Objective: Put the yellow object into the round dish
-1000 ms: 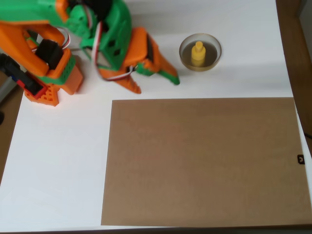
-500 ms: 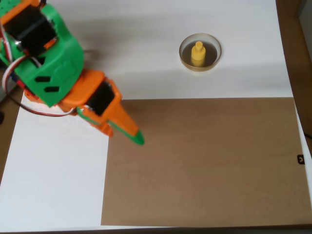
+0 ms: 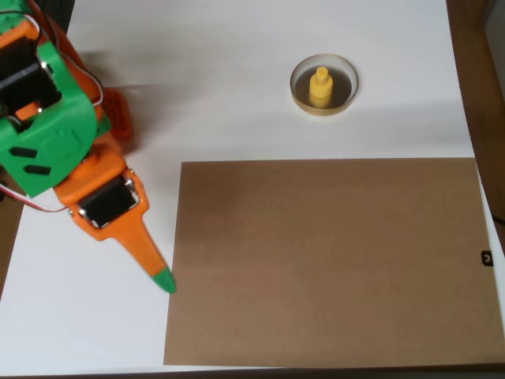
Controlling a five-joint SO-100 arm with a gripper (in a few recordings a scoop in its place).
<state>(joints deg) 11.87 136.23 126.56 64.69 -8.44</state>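
The yellow object (image 3: 320, 87) stands upright inside the round dish (image 3: 298, 93), which sits on the white surface at the upper right of the overhead view. My gripper (image 3: 162, 279), orange with a green tip, is far away at the lower left, its fingers partly open with nothing in them. It points down-right, just left of the brown board's edge.
A large brown board (image 3: 331, 260) covers the lower right of the white table (image 3: 221, 87). The arm's orange and green body (image 3: 47, 134) fills the left edge. A wooden strip (image 3: 477, 71) runs along the right side.
The arm has swung away from the dish, from the top centre to the lower left. The yellow object stays in the dish, unmoved.
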